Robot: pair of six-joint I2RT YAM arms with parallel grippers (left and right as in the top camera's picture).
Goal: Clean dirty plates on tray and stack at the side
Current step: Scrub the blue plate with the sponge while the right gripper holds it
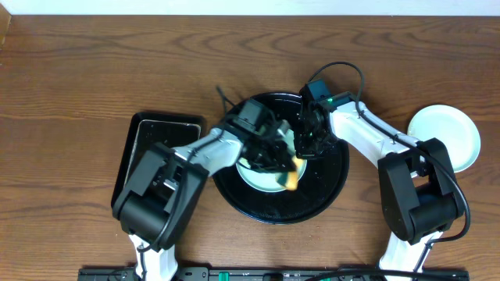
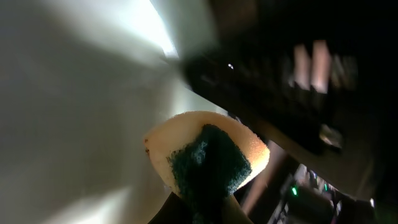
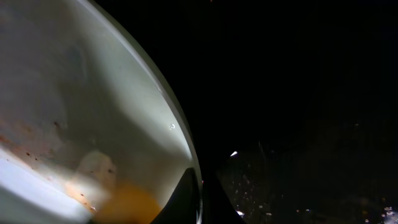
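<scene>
Scrubbing | left claw (image 2: 205,208) clamps sponge (image 2: 208,155) against turquoise plate (image 1: 258,178), which lies mid tray (image 1: 328,195) | right claw (image 3: 198,199) at plate's rim, grip too dark to tell | plate directly beneath left claw, left arm nearer | another plate (image 1: 443,136) off-tray, right.

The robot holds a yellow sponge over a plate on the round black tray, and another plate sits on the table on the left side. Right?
Not quite. The overhead view shows the other plate on the right side of the table, not the left. The yellow sponge is indeed over a plate on the round black tray.
</scene>
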